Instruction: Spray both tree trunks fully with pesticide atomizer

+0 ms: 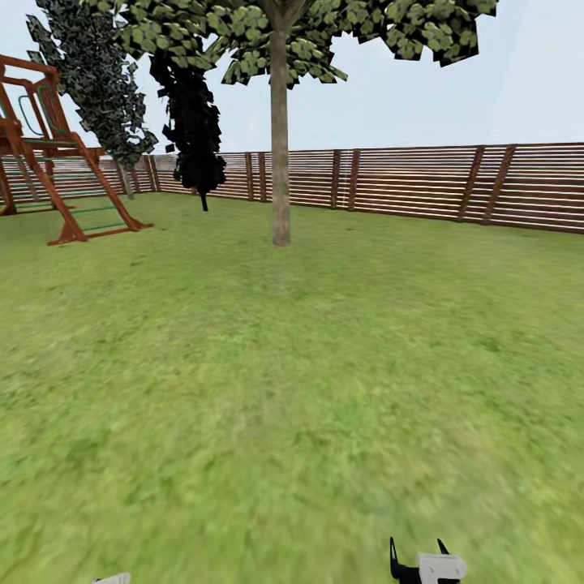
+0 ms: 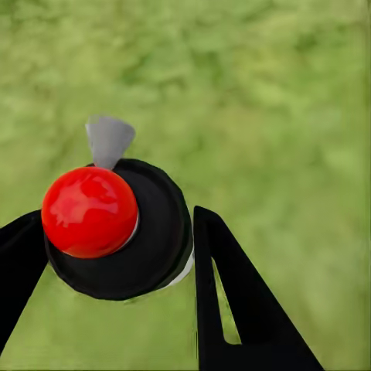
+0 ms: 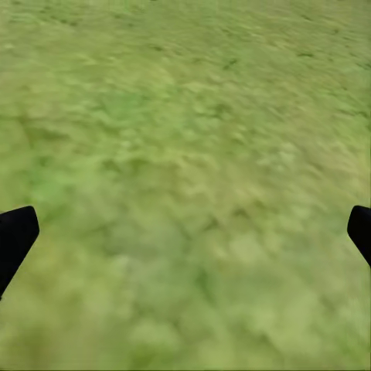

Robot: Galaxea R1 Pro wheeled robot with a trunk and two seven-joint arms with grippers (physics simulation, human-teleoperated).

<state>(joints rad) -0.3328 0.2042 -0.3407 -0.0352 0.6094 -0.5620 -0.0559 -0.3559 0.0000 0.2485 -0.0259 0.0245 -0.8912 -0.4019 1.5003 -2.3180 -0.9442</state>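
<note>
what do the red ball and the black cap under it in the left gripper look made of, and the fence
Red ball: glossy, likely plastic, given its white highlights. Black cap: matte, probably plastic or rubber, with no shine. Fence: brown horizontal slats on darker posts, apparently wood. The left gripper is shut around the cap.

Lawn [image 1: 268, 389] open and bare from near edge out to the tree trunk [image 1: 281, 146], which stands mid-far, slightly left. Room to pass on both sides of it. Far left: wooden play frame [image 1: 57, 162] and a black-foliaged tree [image 1: 193, 122] near the fence [image 1: 422, 182]. Fence closes the far side, left to right. Right half of lawn free up to the fence.
</note>
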